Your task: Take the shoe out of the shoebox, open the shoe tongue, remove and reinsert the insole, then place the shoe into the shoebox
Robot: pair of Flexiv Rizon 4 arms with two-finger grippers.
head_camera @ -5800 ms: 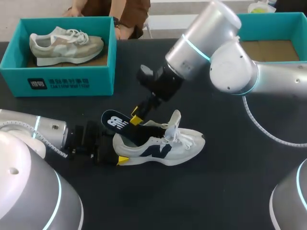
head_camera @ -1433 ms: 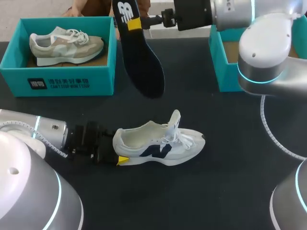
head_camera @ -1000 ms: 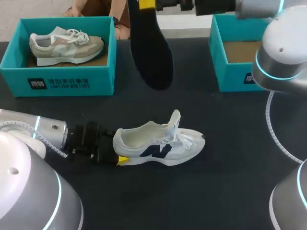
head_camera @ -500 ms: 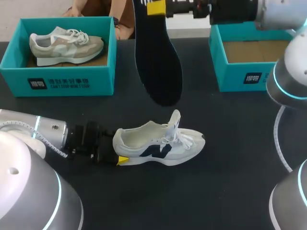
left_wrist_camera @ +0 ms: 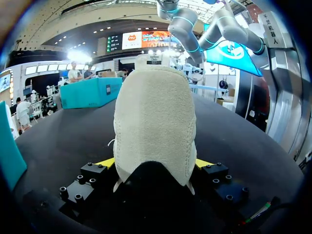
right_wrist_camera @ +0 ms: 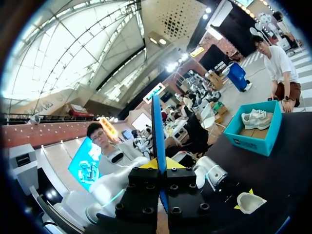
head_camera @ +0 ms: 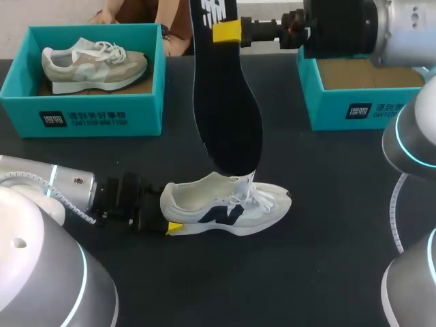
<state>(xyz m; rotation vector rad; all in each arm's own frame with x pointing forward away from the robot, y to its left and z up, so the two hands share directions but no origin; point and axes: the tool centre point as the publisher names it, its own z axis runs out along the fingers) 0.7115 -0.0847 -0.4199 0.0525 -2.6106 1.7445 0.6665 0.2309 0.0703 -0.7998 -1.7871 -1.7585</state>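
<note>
While the left gripper (left_wrist_camera: 153, 165) clamped the heel of the white shoe (head_camera: 225, 208) from both sides, keeping it upright on the black table (head_camera: 340, 259), the right gripper (head_camera: 228, 30) pinched the heel end of the dark insole (head_camera: 226, 109) high above the shoe. The insole hung almost straight down, toe end lowest. Its tip appeared just over the shoe's opening, beside the raised tongue; whether it touched could not be told from above. An empty teal shoebox (head_camera: 340, 112) stood well beyond the shoe's toe end. Another teal box (head_camera: 95, 116), holding a second shoe (head_camera: 92, 65), stood well beyond its heel end.

The step in hand looked like putting the insole back: the shoe was out of its box, the tongue stood open, and the insole was free. The next move would probably call for lowering the insole's toe into the opening, then tilting it flatter toward the shoe's front so it slides under the tongue without buckling, with the heel held firm.
</note>
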